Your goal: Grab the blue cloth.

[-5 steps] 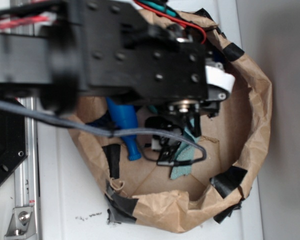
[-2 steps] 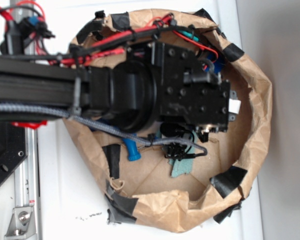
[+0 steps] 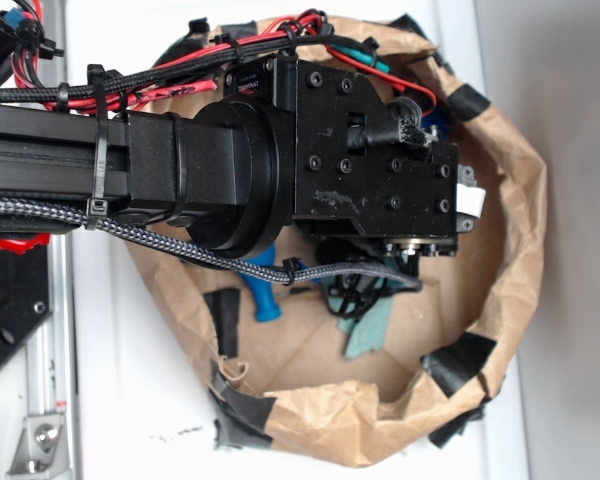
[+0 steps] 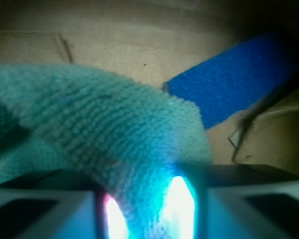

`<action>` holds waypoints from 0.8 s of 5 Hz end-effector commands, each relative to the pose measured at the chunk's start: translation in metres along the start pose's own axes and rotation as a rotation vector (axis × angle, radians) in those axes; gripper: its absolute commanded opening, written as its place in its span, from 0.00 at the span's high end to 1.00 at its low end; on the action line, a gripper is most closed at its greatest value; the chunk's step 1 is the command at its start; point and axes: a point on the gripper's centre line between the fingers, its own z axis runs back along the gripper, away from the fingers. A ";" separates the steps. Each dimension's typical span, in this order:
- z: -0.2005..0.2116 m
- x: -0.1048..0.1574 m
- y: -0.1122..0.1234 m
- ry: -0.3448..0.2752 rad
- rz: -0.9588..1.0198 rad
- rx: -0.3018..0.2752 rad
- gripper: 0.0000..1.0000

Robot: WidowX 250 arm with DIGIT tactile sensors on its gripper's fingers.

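I can read no text, label, brand, number or sign in either view. On my arm's black wrist housing (image 3: 370, 150), in the exterior view, there is a small dark label strip near the top edge with pale marks that may be lettering, but it is too small and blurred for me to make out. The wrist view, filled by the blue cloth (image 4: 104, 144), shows no writing at all.

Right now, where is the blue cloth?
The blue cloth fills the wrist view at the tool, left of the royal-blue strip; in the exterior view it lies in the paper bowl under the arm.
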 end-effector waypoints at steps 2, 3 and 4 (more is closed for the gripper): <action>0.073 -0.007 -0.002 -0.207 0.011 0.025 1.00; 0.124 -0.020 -0.006 -0.255 0.043 -0.027 1.00; 0.175 -0.028 -0.001 -0.154 0.089 -0.089 1.00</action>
